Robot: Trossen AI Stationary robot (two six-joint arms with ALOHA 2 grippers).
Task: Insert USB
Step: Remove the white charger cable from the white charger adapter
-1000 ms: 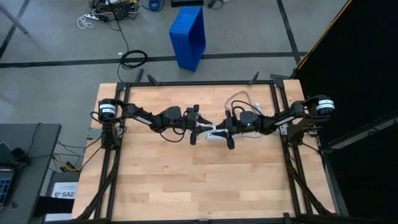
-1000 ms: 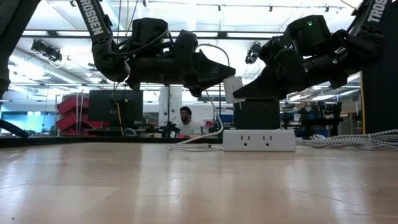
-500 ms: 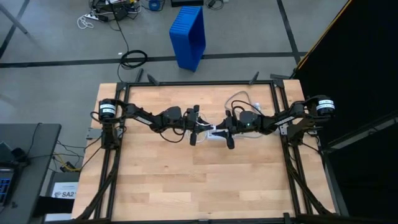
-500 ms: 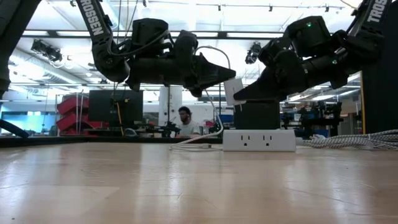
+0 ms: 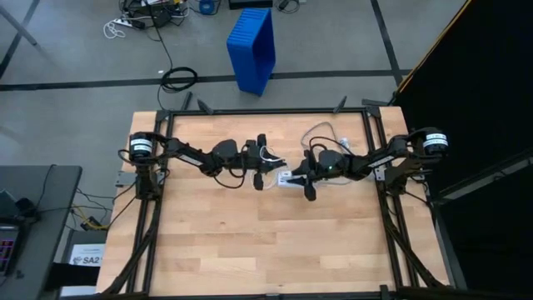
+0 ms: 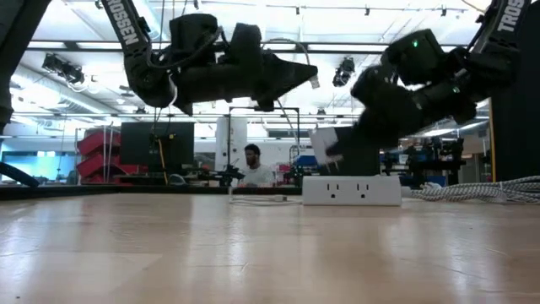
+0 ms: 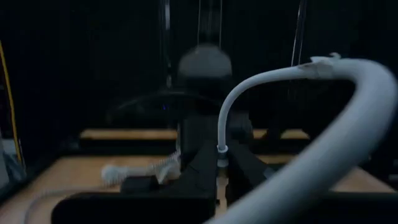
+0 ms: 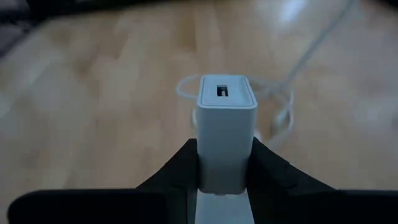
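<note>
The left hand point(image 6: 299, 74), now pinching the USB point(image 7: 261, 87) plug, has pulled away from the white charger block point(image 8: 226, 127) pinched in the right hand point(image 8: 225, 163), so insertion remains undone.

Pale wood-plank table point(image 5: 250, 242), smooth white plastic charger block point(image 8: 226, 127), thin rubbery white USB point(image 7: 292, 118).

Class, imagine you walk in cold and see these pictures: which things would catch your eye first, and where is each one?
Above the middle of the wooden table, two dark arms face each other. The left gripper is shut on the plug end of the thin white USB cable, which arcs up from its fingers. The right gripper clamps a white charger block, its slot facing forward, just above the white power strip.
</note>
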